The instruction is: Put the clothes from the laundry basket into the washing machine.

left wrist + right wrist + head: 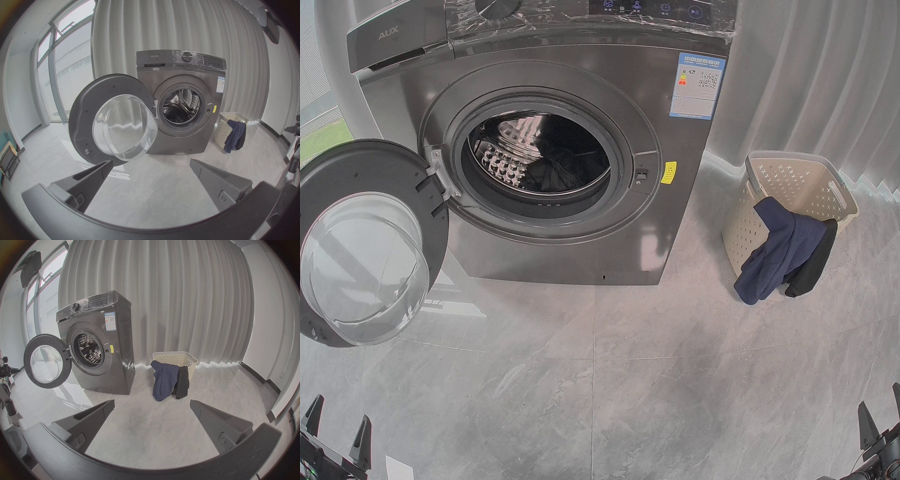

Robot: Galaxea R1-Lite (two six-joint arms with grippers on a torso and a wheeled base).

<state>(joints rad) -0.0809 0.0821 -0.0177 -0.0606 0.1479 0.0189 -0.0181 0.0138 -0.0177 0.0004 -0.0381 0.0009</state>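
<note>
- Washing machine [562, 259]: grey front-loader standing on the tiled floor [612, 387], in front of a pale curtain [819, 75].
- Door [369, 240]: swung fully open to the robot's left, glass bowl facing outward, drum opening unobstructed.
- Drum: a dark piece of clothing [556, 172] lies inside, low in the opening.
- Laundry basket [800, 181]: cream, perforated, on the floor just beside the machine on the robot's right, standing upright.
- Navy garment [781, 253]: draped over the basket's near rim, hanging down the outside wall, lower end reaching the floor.
- Black garment [815, 262]: hanging over the same rim, touching the navy one on its right side.
- Left end effector [151, 164]: fingers spread wide, nothing between them, held low, well apart from the machine, facing the open door.
- Right end effector [152, 402]: fingers spread wide, carrying nothing, held low, well apart from the basket, facing it.
</note>
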